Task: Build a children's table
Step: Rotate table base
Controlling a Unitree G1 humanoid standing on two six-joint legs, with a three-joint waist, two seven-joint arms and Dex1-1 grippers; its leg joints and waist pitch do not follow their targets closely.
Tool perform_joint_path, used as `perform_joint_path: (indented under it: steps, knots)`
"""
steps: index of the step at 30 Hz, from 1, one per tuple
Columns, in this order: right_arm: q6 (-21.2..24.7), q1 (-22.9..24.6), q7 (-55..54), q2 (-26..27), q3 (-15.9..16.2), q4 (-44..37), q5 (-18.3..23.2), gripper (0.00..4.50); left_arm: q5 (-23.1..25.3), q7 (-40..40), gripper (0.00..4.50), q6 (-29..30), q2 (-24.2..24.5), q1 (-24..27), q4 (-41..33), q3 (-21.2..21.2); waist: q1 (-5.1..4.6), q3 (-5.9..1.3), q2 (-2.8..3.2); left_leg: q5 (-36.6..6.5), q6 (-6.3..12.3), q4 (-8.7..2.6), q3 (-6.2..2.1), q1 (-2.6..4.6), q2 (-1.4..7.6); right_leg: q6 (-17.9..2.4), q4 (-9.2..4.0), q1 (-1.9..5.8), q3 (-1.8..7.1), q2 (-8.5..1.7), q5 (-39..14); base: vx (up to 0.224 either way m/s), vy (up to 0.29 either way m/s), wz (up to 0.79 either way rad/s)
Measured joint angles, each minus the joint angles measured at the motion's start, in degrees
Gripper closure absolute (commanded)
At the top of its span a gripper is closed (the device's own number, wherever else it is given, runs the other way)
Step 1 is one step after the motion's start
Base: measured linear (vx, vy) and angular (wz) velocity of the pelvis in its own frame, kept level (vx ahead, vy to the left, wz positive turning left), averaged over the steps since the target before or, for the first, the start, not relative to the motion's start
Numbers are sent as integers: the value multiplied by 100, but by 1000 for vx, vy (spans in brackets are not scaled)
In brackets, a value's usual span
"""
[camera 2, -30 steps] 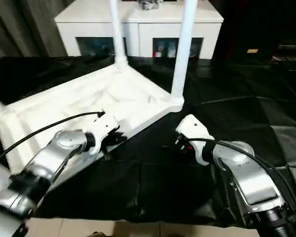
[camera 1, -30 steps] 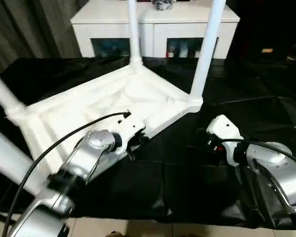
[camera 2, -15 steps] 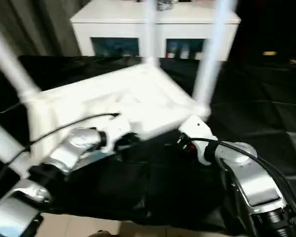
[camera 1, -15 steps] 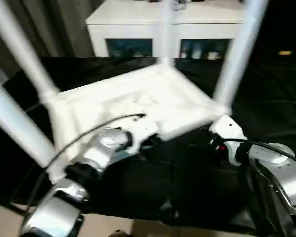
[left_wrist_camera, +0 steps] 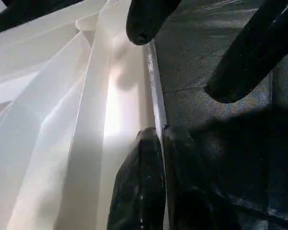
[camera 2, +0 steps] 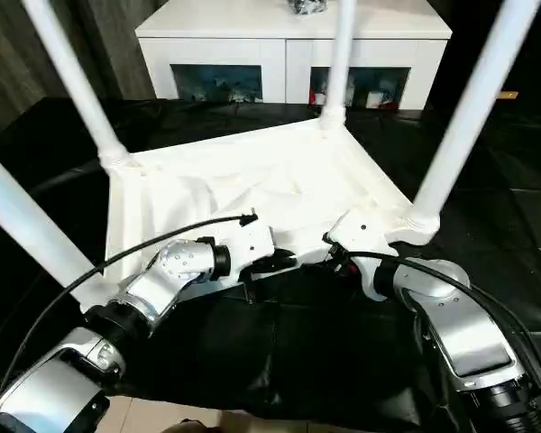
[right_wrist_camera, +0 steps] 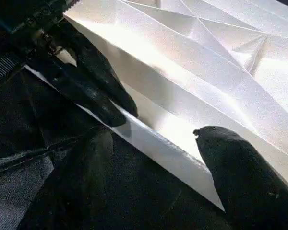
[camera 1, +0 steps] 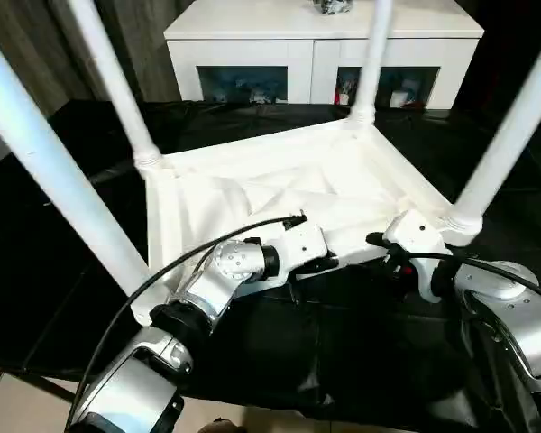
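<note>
The children's table [camera 1: 279,180] lies upside down on the black cloth, ribbed underside up, with its white legs [camera 1: 113,81] standing in the corner sockets. My left gripper [camera 1: 329,264] is shut on the table's thin near rim [left_wrist_camera: 153,91], one finger on each side of it. My right gripper [camera 1: 383,248] is open just to the right along the same rim. Its fingers [right_wrist_camera: 245,177] straddle the rim [right_wrist_camera: 158,143] with a wide gap. The left gripper's black fingers [right_wrist_camera: 96,91] show close by in the right wrist view.
A white low cabinet [camera 1: 325,54] with dark glass openings stands behind the table. Black cloth [camera 1: 343,343] covers the work surface around and in front of the table. The near left leg [camera 1: 54,180] rises close beside my left arm.
The whole picture has shifted. Beyond that, the table has swung to the right with my left gripper still on its rim. The rim now lies between my right gripper's fingers.
</note>
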Motion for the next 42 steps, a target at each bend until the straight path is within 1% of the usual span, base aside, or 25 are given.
perform_joint_path:
  steps: [2,4,6,8,11,12,16,19,20,22,23,24,25,26,28,29,31,34,36,42]
  knots:
    - [-92,-35,-23,0,40,106,-109,131,-134,-139,390,13,96,147,-177,81,-8,2,-3,0,0,-1,0,0,0,0,4,-2,-1,0,0,0,0,0]
    - [-127,-43,-47,0,73,241,-149,131,-406,-190,390,-13,98,259,-520,267,-5,15,-30,0,-1,0,-1,-2,2,0,6,-3,-5,0,0,0,0,0]
    - [-234,-153,-41,13,185,398,-203,131,-688,-303,368,169,149,424,-1293,445,-12,8,-50,0,-1,2,1,2,3,-1,5,1,-2,-1,0,0,0,0]
    - [-301,-240,-39,9,185,437,-268,131,-866,-397,349,401,251,567,-1766,533,-39,9,-57,0,-1,2,3,4,2,-1,3,3,-1,-1,0,0,0,0]
    - [-358,-299,-17,13,191,509,-302,131,-933,-438,336,690,393,905,-2135,576,-104,14,-75,0,-1,2,3,5,2,0,5,3,-2,-1,0,0,0,0]
    - [-372,-308,-4,21,192,535,-309,131,-974,-467,311,808,430,994,-2230,581,-126,19,-83,0,-1,1,3,4,2,0,5,2,-2,-1,0,0,0,0]
    - [-476,-400,172,60,198,621,-237,131,-1233,-657,302,1688,773,1485,-3236,584,-171,28,-96,0,-1,1,3,4,3,-1,5,1,-1,-1,0,0,0,0]
    - [-502,-473,531,-9,180,598,11,131,-1435,-862,268,2482,1174,1780,-4161,532,-179,28,-100,0,-1,-2,2,13,4,-1,6,5,-2,-1,0,0,0,0]
    - [-502,-471,710,-74,172,598,113,131,-1507,-937,263,2775,1318,1905,-4466,518,-183,27,-97,0,-2,-2,3,19,4,0,6,10,-2,0,-1,0,0,0]
    - [-479,-469,1029,-213,183,590,232,131,-1582,-1021,255,3167,1522,2101,-4847,484,-179,26,-96,-1,-2,-3,3,19,3,0,5,11,-1,0,-1,0,0,0]
    - [-442,-472,1285,-347,238,599,270,131,-1631,-1070,245,3408,1734,2328,-5169,468,-185,25,-94,-1,-3,-4,3,23,3,0,5,13,-1,1,-1,0,0,0]
    - [-416,-472,1443,-458,310,631,267,131,-1635,-1091,245,3530,1877,2486,-5344,469,-195,25,-94,-1,-3,-5,3,28,3,1,5,17,0,1,-1,0,0,0]
    - [-415,-474,1551,-519,376,696,238,131,-1632,-1088,225,3621,1973,2595,-5446,485,-201,25,-94,-1,-3,-7,3,30,3,1,5,18,-1,2,-1,0,0,0]
    - [-414,-477,1640,-521,438,775,193,131,-1630,-1081,225,3686,2026,2661,-5489,499,-200,25,-94,-1,-4,-7,2,29,3,0,6,18,-1,2,-1,0,0,0]
    - [-509,-634,1626,-386,633,1114,60,131,-1645,-937,225,3827,2028,2875,-5748,648,-243,22,-89,-2,-4,-9,2,36,3,-3,7,20,0,2,1,0,0,0]
    - [-583,-724,1551,-232,665,1393,-51,131,-1669,-790,225,3890,1998,2992,-5883,782,-281,23,-89,-1,-5,-8,2,38,2,-5,10,20,0,2,3,0,0,0]
    - [-680,-868,1406,-60,730,1810,-150,131,-1715,-573,225,3929,1983,3151,-6028,983,-316,24,-91,-2,-5,-10,2,41,2,-7,11,20,-1,3,4,0,0,0]
    - [-842,-1173,1146,204,745,2439,-278,131,-1731,-294,225,3956,2003,3357,-6177,1177,-338,25,-95,-1,-6,-10,-5,45,3,-5,11,16,-5,6,3,0,0,0]
    - [-1007,-1382,1031,368,753,2870,-354,131,-1700,-157,225,3966,2026,3465,-6196,1221,-346,25,-102,-1,-6,-8,-7,46,3,-2,11,15,-5,8,1,0,0,0]
    - [-1734,-2182,332,926,809,4688,-709,131,-1617,-50,225,4050,2102,3638,-6241,1224,-432,28,-109,-1,-6,1,-8,44,3,-13,9,12,-4,10,8,0,0,0]
